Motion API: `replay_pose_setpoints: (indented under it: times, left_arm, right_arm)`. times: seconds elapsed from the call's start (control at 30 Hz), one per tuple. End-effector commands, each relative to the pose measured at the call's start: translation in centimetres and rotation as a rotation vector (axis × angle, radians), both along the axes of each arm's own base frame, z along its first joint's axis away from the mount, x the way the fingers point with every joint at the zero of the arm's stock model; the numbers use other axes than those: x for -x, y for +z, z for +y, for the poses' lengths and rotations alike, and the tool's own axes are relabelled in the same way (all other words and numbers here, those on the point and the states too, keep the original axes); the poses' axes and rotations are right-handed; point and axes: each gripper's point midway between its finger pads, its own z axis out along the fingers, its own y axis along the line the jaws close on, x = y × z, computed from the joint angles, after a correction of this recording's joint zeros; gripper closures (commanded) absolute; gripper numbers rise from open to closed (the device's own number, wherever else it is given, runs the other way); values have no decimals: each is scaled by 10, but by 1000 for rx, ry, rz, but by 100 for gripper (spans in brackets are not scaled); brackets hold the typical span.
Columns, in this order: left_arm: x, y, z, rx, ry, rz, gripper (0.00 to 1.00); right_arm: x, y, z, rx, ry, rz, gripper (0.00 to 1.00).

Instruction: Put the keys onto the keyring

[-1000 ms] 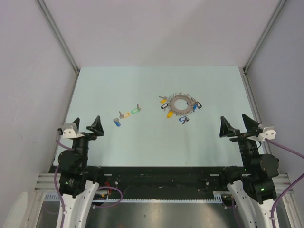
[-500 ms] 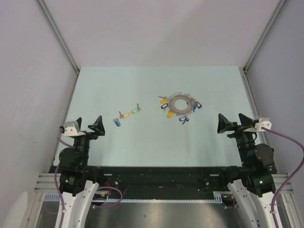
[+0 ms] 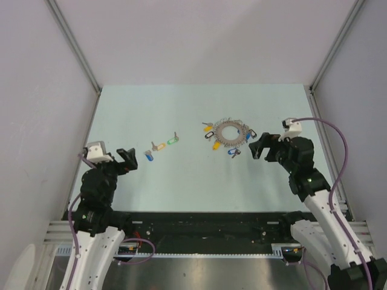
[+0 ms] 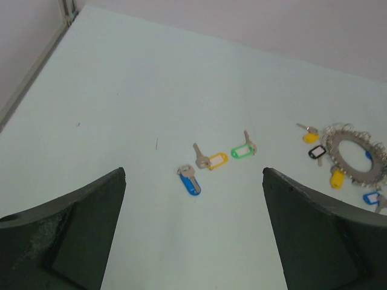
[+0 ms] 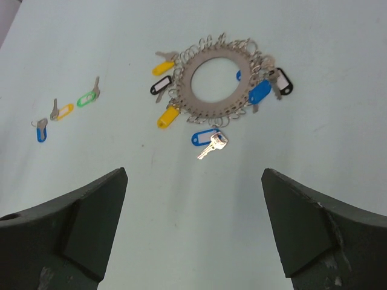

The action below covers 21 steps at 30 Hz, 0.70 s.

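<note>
- Over on the left, the left gripper (image 3: 113, 158) hangs above the near-left part of the table (image 3: 181, 181), its fingers (image 4: 72, 229) spread as wide as they go and holding nothing.
- Out ahead of it lie the three loose keys (image 4: 211, 161), flat on the table in a slanted row, left of centre.
- The blue-tagged key (image 4: 190, 180) is the nearest and leftmost of the row, the orange-tagged key (image 4: 211, 161) sits in the middle, and the green-tagged key (image 4: 243, 149) is the farthest and rightmost.
- All three are close together, about evenly spaced.
- Across to the right, the keyring (image 5: 214, 107) lies flat, right of centre and a touch farther back than the loose keys, well apart from them.
- Its rim is crowded with small wire loops and tagged keys: yellow tags (image 5: 167, 116) on the left side, a black tag (image 5: 160, 88) between them, and blue tags (image 5: 259, 92) on the right.
- One more blue tag with a silver key (image 5: 207, 139) lies just near of the ring; I can't tell whether it's hooked on.
- The right gripper (image 3: 263, 150) is reaching in just right of the keyring, above the table, fingers (image 5: 314, 235) wide apart and gripping nothing.
- From its wrist camera the ring sits ahead, framed between the two fingers, with the loose keys far off to the left.
</note>
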Motion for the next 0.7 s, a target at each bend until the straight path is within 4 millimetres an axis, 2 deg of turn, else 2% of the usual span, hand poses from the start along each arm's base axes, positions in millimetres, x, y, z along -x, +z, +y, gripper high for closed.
replay_pose_setpoints:
  times: [0.0, 0.03, 0.07, 0.1, 0.13, 0.17, 0.2, 0.27, 0.3, 0.33, 0.4, 0.43, 0.5, 0.53, 0.57, 0.63, 0.67]
  left_arm:
    - [-5, -19, -7, 18, -16, 144, 0]
    - [-7, -18, -8, 23, -19, 141, 0]
    - [-8, -17, -9, 23, -23, 141, 0]
    - [-9, -19, -10, 30, -27, 140, 0]
    - [-10, -17, -11, 35, -33, 131, 0]
    - [-10, -20, -12, 39, -33, 137, 0]
    - [-10, -20, -12, 45, -33, 137, 0]
    - [-10, -21, -13, 51, -37, 137, 0]
    - [-11, -21, -13, 52, -37, 137, 0]
    - [-11, -22, -13, 52, -35, 139, 0]
    - [-11, -23, -13, 52, -34, 143, 0]
    - [-11, -22, -12, 52, -31, 141, 0]
    - [-11, -24, -11, 51, -23, 145, 0]
    - [-12, -24, -11, 52, -23, 145, 0]
    - [-12, -24, -11, 51, -24, 149, 0]
    - [-13, -25, -12, 51, -27, 150, 0]
    - [-13, -25, -12, 49, -27, 155, 0]
  right_arm:
    - [-32, 11, 28, -84, 73, 2, 0]
    - [-41, 1, 28, -73, 63, 38, 0]
    - [-50, 1, 30, -66, 60, 50, 0]
    - [-61, -23, 34, -43, 62, 126, 0]
    - [-67, -29, 38, -24, 76, 140, 0]
    - [-77, -26, 42, -15, 75, 126, 0]
    - [-87, -46, 47, 9, 75, 171, 0]
    - [-100, -55, 56, 41, 82, 171, 0]
    - [-109, -51, 61, 44, 88, 162, 0]
    - [-118, -65, 70, 60, 107, 177, 0]
    - [-134, -61, 82, 66, 127, 145, 0]
    - [-140, -78, 88, 81, 141, 171, 0]
    - [-147, -84, 103, 98, 184, 156, 0]
    - [-154, -80, 112, 97, 205, 141, 0]
    - [-157, -98, 120, 113, 231, 170, 0]
    - [-166, -98, 132, 114, 259, 165, 0]
    - [-169, -115, 137, 126, 267, 196, 0]
